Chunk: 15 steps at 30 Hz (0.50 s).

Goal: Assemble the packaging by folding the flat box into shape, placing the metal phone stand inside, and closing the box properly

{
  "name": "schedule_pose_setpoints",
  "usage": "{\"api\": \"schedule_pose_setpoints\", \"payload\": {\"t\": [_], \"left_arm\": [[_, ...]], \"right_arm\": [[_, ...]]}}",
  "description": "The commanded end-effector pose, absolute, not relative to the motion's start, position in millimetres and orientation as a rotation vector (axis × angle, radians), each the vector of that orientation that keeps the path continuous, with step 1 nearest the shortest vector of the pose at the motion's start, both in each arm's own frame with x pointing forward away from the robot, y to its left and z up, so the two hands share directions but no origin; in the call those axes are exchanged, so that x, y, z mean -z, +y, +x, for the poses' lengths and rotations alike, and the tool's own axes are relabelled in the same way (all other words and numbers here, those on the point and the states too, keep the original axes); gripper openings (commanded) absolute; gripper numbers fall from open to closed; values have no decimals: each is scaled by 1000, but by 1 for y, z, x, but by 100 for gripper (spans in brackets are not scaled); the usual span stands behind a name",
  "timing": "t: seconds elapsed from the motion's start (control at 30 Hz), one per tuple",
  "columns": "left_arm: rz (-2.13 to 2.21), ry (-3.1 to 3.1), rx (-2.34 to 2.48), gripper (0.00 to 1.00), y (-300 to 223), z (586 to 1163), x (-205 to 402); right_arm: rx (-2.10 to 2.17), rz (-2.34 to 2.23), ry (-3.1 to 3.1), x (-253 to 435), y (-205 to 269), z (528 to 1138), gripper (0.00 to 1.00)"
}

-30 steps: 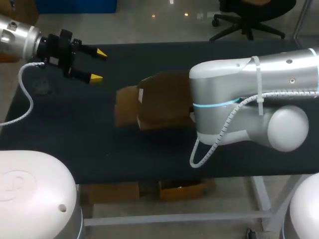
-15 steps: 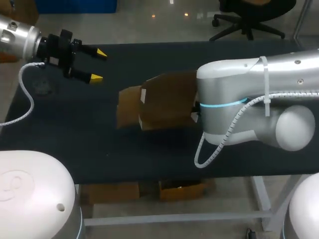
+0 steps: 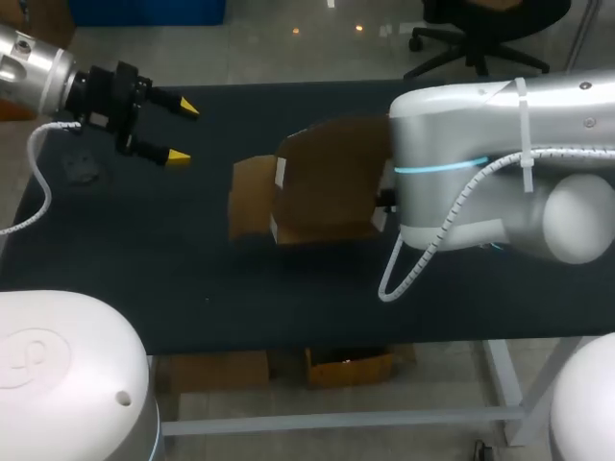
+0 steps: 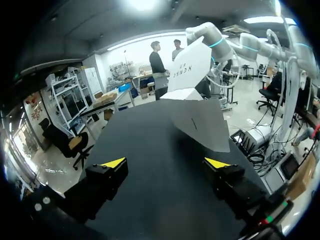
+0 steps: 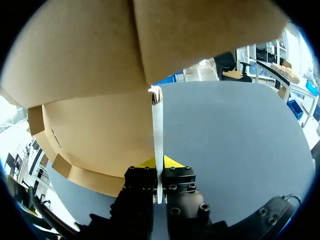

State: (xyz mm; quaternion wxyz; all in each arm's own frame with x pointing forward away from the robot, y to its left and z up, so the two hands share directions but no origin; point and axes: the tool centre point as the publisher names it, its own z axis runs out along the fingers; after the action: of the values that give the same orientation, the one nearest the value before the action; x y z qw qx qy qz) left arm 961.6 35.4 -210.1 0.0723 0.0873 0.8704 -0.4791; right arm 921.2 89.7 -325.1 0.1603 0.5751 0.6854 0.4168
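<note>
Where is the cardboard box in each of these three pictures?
Head view: cardboard box mid-table, beside the right arm.
Left wrist view: far ahead of the left gripper, jaws open, white side showing.
Right wrist view: fills the view; right gripper jaws pinch its edge.
Shared landmark: black table.

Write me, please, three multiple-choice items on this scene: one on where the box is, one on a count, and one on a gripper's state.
1. Where is the brown cardboard box?
A. Lying flat, untouched by either arm
B. In the right gripper
C. In the left gripper

2. How many grippers touch the box?
A. None
B. One
C. Two

3. What state is the left gripper in?
A. Open, empty
B. Shut on the box
C. Shut, empty

Answers:
1 B: the right wrist view shows a box panel pinched between its fingers.
2 B: only the right one touches it.
3 A: its yellow-tipped fingers stand apart over the black table, with nothing between them.
</note>
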Motion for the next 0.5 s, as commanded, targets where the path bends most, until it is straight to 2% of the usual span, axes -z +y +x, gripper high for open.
{"api": "schedule_pose_setpoints", "payload": {"t": [0.03, 0.5], "left_arm": [[275, 2620, 1416, 100, 36, 959, 207], [315, 2607, 1366, 100, 46, 960, 214]], "right_arm": [[-1229, 1669, 2133, 321, 72, 923, 0], [-1156, 1752, 2370, 320, 65, 928, 0]]}}
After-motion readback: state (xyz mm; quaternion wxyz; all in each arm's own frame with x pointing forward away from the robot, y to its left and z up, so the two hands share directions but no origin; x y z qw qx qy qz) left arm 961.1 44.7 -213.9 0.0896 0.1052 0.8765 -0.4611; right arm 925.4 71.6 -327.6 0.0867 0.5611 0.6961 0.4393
